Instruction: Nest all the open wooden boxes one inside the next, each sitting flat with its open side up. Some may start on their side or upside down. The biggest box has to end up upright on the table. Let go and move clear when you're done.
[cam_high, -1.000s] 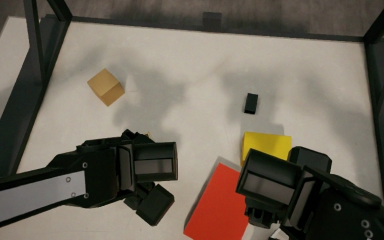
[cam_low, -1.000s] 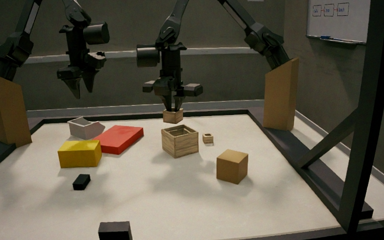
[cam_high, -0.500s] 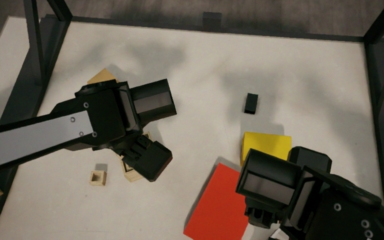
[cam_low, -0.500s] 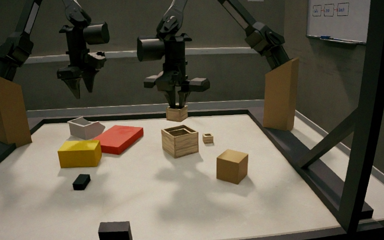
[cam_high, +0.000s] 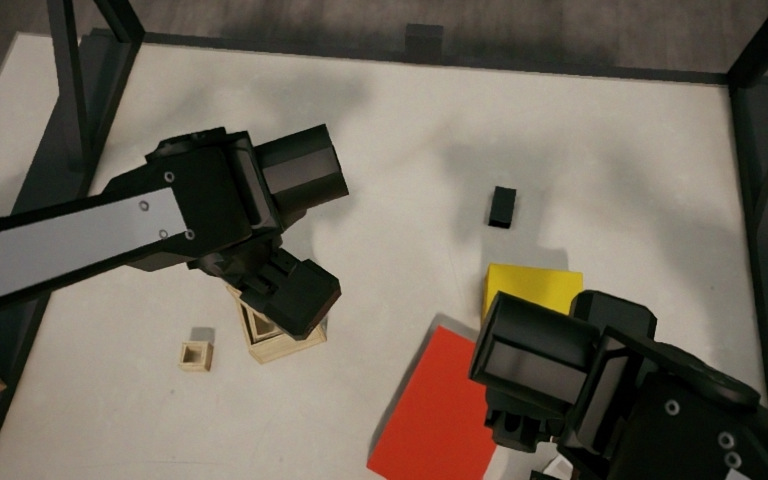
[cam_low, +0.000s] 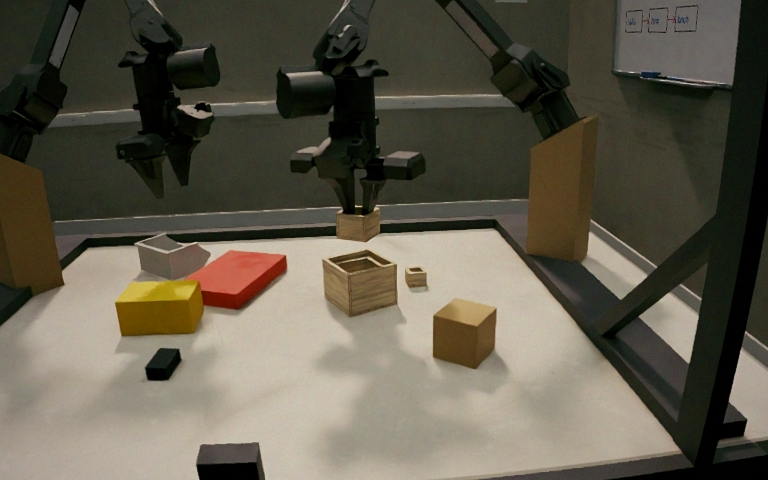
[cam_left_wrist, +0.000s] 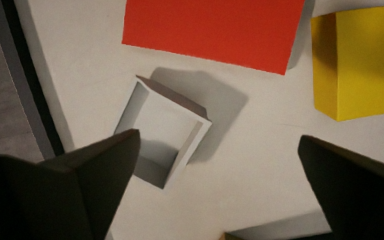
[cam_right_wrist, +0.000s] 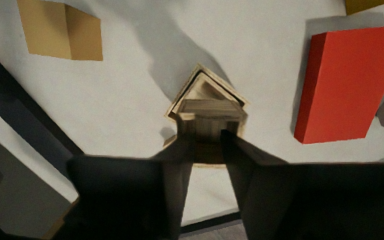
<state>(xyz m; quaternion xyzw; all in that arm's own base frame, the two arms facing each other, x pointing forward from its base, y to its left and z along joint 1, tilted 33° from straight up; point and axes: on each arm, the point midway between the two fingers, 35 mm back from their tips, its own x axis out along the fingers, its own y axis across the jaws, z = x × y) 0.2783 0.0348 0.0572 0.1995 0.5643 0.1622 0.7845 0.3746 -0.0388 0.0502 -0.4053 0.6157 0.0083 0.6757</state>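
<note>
Between the right fingers (cam_low: 358, 212), gripped, hangs a wooden box (cam_low: 357, 224) (cam_right_wrist: 212, 115), above the counter (cam_low: 271, 396); the left fingers (cam_low: 171, 191) are spread wide.

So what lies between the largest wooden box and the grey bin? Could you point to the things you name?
The red block (cam_high: 430, 407) (cam_low: 243, 271) (cam_left_wrist: 215, 30) (cam_right_wrist: 345, 85) lies between the largest wooden box (cam_high: 288, 346) (cam_low: 373, 288) (cam_right_wrist: 223, 84) and the grey bin (cam_high: 559, 467) (cam_low: 155, 260) (cam_left_wrist: 160, 122), as the top and exterior views show.
</note>
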